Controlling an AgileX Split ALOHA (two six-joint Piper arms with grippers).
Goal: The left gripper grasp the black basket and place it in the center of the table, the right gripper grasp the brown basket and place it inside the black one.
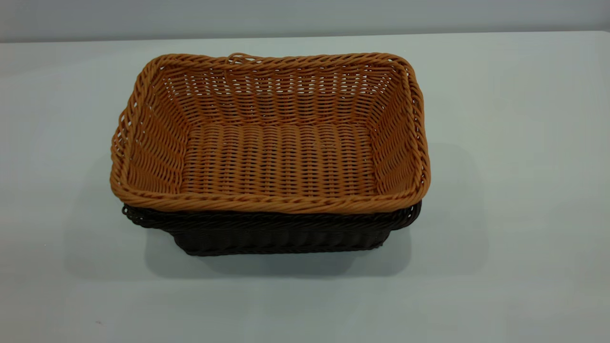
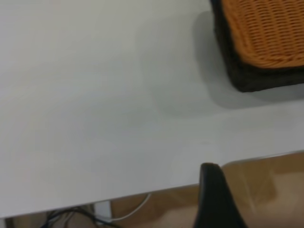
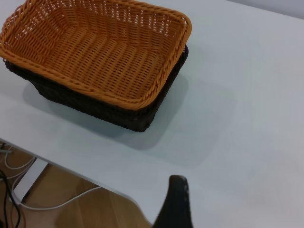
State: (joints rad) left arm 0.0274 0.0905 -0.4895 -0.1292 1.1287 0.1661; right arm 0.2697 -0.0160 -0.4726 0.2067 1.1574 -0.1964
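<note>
The brown basket (image 1: 281,157) sits nested inside the black basket (image 1: 276,233) in the middle of the white table (image 1: 500,143). Only the black basket's rim and near wall show below the brown one. Neither gripper appears in the exterior view. In the left wrist view a dark tip of my left gripper (image 2: 213,199) hangs over the table's edge, well away from the brown basket (image 2: 266,33) and black basket (image 2: 251,78). In the right wrist view a dark tip of my right gripper (image 3: 175,202) is near the table's edge, apart from the brown basket (image 3: 95,52) and black basket (image 3: 109,111).
Bare white tabletop (image 2: 95,95) surrounds the baskets on all sides. Beyond the table's edge are a wooden floor and loose cables (image 3: 28,180), which also show in the left wrist view (image 2: 95,216). A grey wall runs behind the table.
</note>
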